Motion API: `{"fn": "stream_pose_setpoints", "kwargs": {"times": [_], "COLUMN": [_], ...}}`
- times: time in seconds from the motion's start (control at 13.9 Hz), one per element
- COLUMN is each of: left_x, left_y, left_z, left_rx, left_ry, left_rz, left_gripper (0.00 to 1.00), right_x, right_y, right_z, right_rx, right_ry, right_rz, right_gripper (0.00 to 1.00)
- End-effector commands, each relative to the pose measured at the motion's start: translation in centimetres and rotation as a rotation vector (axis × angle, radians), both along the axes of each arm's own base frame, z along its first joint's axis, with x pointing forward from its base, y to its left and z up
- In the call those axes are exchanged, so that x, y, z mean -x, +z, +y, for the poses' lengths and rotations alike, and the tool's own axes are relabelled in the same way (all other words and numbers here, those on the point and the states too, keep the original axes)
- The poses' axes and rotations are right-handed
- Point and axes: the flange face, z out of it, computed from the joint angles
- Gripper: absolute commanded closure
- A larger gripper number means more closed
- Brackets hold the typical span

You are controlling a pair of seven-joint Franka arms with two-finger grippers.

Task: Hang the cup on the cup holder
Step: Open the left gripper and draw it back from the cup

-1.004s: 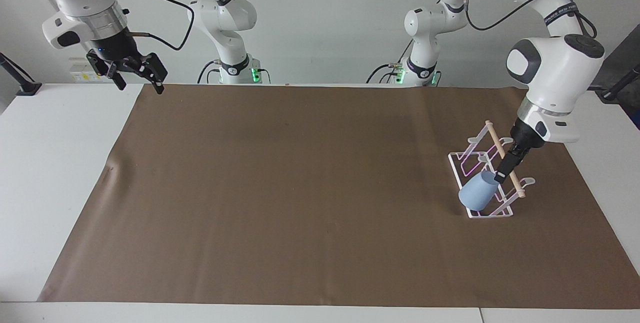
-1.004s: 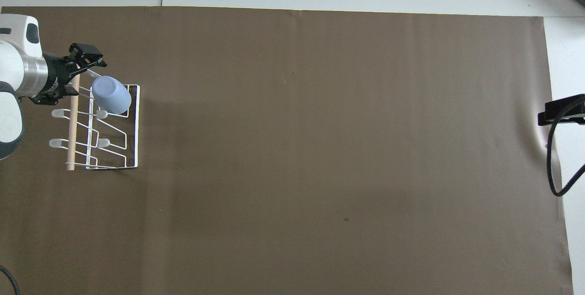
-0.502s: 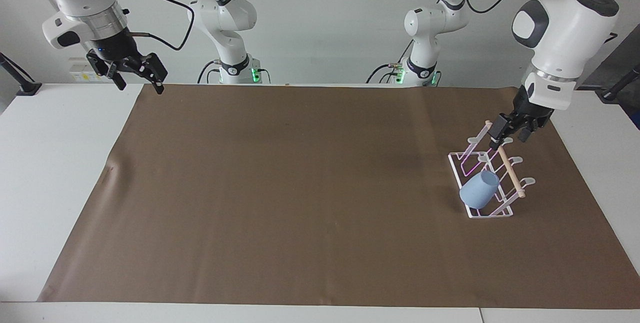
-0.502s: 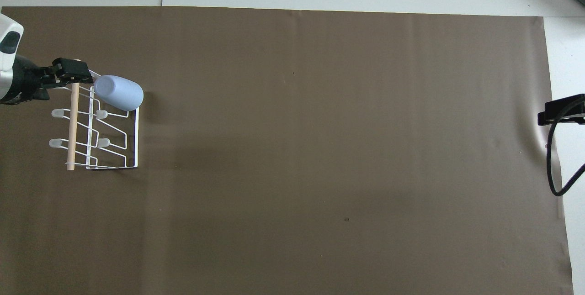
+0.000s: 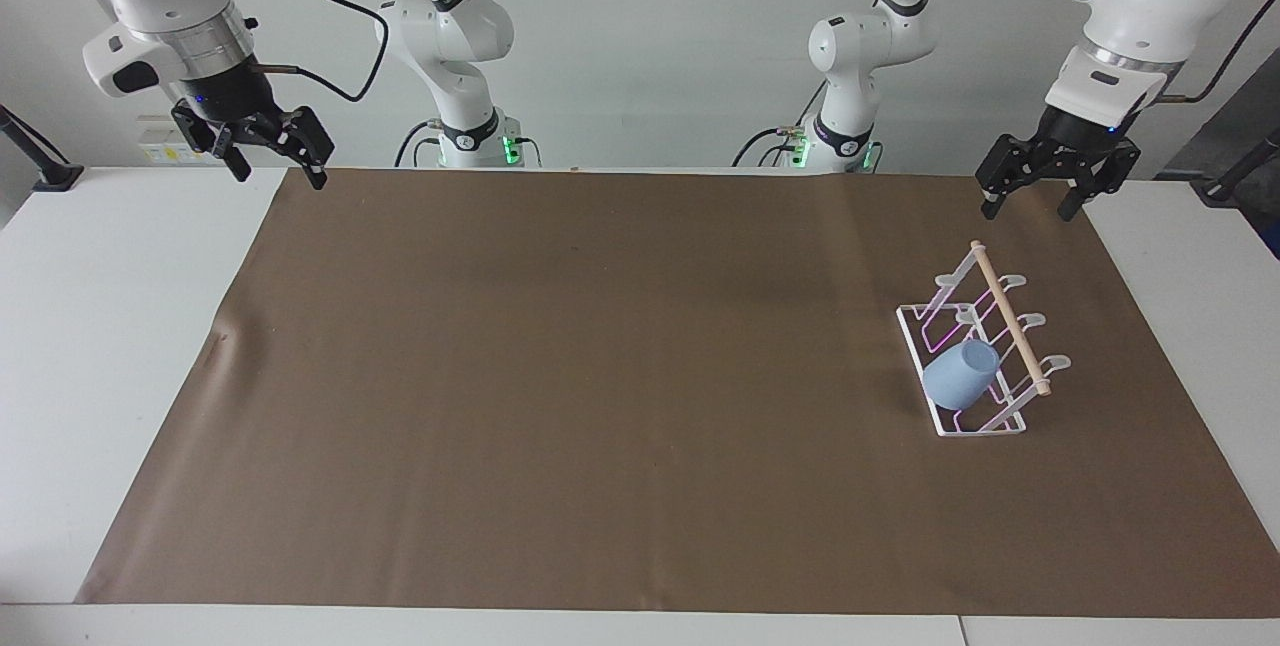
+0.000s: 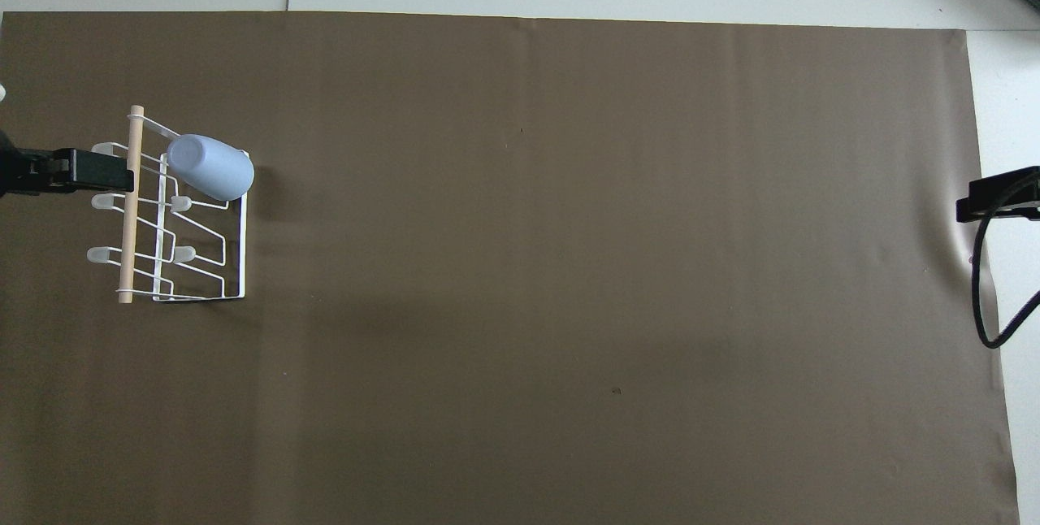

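Note:
The light-blue cup (image 5: 962,376) hangs tilted, base up, on a wire loop of the white cup holder (image 5: 1015,328), at the holder's end farthest from the robots. From overhead the cup (image 6: 211,167) covers one corner of the cup holder (image 6: 128,224). My left gripper (image 5: 1030,209) is open and empty. It is raised over the mat's edge at the left arm's end, not far above the holder. Only one of its fingers (image 6: 89,170) shows in the overhead view. My right gripper (image 5: 280,174) waits open and empty above the mat's edge at the right arm's end.
A brown mat (image 5: 600,376) covers most of the white table (image 5: 100,326). A small crease (image 5: 222,336) marks the mat toward the right arm's end. The cup holder's other loops carry nothing.
My left gripper let go of the cup, rose and pulled back toward the robots. The cup settled on the holder's loop. The right arm stayed still.

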Motion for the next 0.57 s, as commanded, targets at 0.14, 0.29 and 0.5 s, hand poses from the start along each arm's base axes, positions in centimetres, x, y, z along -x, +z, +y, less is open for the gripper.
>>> {"fn": "stream_pose_setpoints", "kwargs": {"times": [0.14,0.29,0.5], "left_x": [-0.3,-0.3,-0.2], "left_y": [-0.1,0.4,1.0], "left_z": [0.1,0.4,-0.4], "left_rx": [-0.021,-0.027,-0.029], "left_ry": [-0.039,-0.036,-0.054], "left_rz": [0.021,0.025,0.039], "left_gripper": [0.0,0.0,0.0], "right_x": [0.5,0.6,0.4], "right_y": [-0.1,0.1,0.7], "right_z": [0.1,0.6,0.7], "right_rx": [-0.004,-0.003,-0.016], "right_ry": [0.0,0.01,0.01], "right_rz": [-0.021,-0.005,0.021], "right_gripper": [0.0,0.0,0.0]}}
